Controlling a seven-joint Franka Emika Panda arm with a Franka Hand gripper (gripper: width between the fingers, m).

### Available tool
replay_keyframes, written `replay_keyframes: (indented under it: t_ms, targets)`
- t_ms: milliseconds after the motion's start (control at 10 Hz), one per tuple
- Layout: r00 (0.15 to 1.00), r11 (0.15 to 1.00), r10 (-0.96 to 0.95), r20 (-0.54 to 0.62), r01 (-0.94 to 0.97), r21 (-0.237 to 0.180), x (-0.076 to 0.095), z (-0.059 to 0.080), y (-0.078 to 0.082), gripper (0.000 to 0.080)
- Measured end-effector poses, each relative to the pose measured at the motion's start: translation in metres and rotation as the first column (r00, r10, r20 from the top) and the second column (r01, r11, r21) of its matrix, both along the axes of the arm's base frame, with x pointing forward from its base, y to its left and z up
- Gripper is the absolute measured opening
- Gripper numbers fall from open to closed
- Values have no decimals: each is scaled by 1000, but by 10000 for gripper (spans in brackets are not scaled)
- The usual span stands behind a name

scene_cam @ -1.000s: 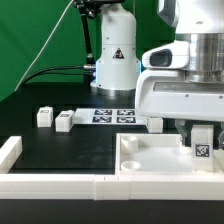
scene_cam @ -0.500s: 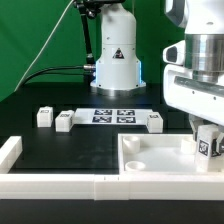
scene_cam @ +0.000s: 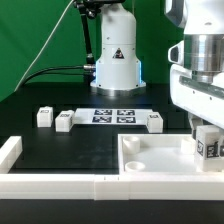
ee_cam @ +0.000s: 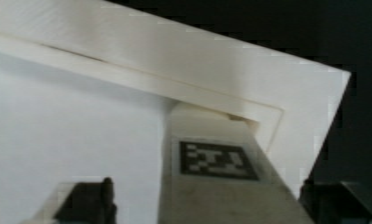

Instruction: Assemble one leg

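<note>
At your frame's right edge the hand's open fingers stand around a tagged leg (scene_cam: 209, 146) over the white panel (scene_cam: 150, 158). Three more legs (scene_cam: 63, 121) sit mid-left on the table (scene_cam: 70, 150), flanking the marker board (scene_cam: 112, 115).

No readable words, brand names or numbers anywhere. Only signs:

- Black triangular warning symbol on the white robot base (scene_cam: 117, 60), well behind the gripper (scene_cam: 207, 137); too small to read its inner figure.
- Black-and-white square tag on the leg (scene_cam: 209, 147) between the gripper fingers; same tag seen close in the wrist view on the leg (ee_cam: 217, 160), pattern blurred.
- Several square marker tags on the marker board (scene_cam: 112, 116), well away from the gripper toward the exterior view's left.
- Small dark tags on three loose legs (scene_cam: 43, 117), (scene_cam: 64, 121), (scene_cam: 155, 122) beside that board; patterns not legible.
</note>
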State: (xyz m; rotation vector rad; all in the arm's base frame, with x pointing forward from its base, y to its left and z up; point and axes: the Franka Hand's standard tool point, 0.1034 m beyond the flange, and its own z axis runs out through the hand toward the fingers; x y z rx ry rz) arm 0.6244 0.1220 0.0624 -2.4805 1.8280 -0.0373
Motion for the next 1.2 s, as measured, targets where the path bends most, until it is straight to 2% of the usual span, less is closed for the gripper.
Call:
replay_keyframes:
  t_ms: [100,200,500,800,900,1100,1200]
  targets:
    - [999,999,51,6,-51,-3,1,1,0,590]
    - [983,983,183,10,-183,-11,1,1,2,637]
    - [864,864,504,17,-503,-32,1,2,3,646]
    - [675,674,738,13,-737,-55,1,1,0,649]
    - [572,571,820,6,-818,-66,2,1,-1,649]
    - [442,440,897,-4,-894,-77,2,1,-2,649]
    - [345,343,938,-15,-936,-85,2,1,-3,649]
